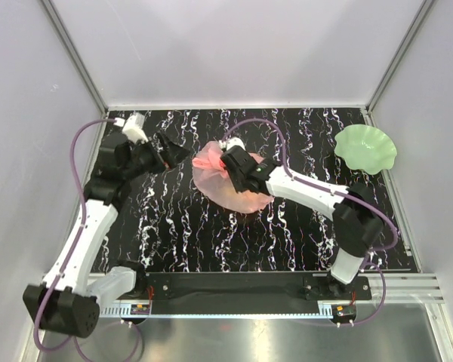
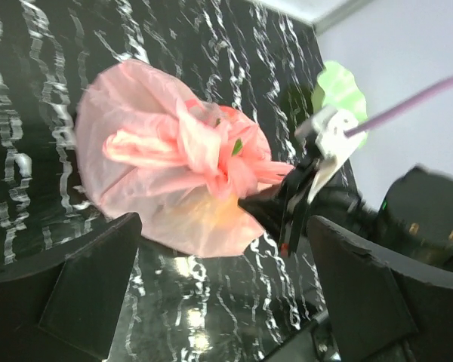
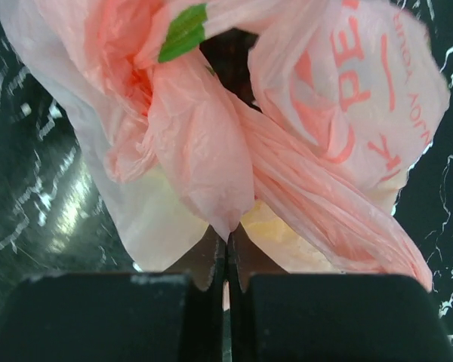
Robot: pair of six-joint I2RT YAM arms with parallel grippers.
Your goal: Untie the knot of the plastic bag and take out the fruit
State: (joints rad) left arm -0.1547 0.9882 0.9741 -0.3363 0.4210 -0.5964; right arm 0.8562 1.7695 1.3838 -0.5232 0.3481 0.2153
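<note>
The pink plastic bag (image 1: 225,185) lies knotted in the middle of the black marbled table. It takes up the middle of the left wrist view (image 2: 174,173) and fills the right wrist view (image 3: 287,113). My right gripper (image 1: 232,161) is shut on a flap of the bag (image 3: 228,235) by the knot. My left gripper (image 1: 183,151) is open and empty, just left of the bag, apart from it; its fingers (image 2: 83,286) frame the bag. The fruit is hidden inside; only a faint yellow shows through the plastic (image 3: 275,230), and a green bit (image 3: 183,32) sticks out by the knot.
A wavy green plate (image 1: 365,148) sits at the back right of the table; its edge shows in the left wrist view (image 2: 338,89). White walls enclose the table. Purple cables loop over both arms.
</note>
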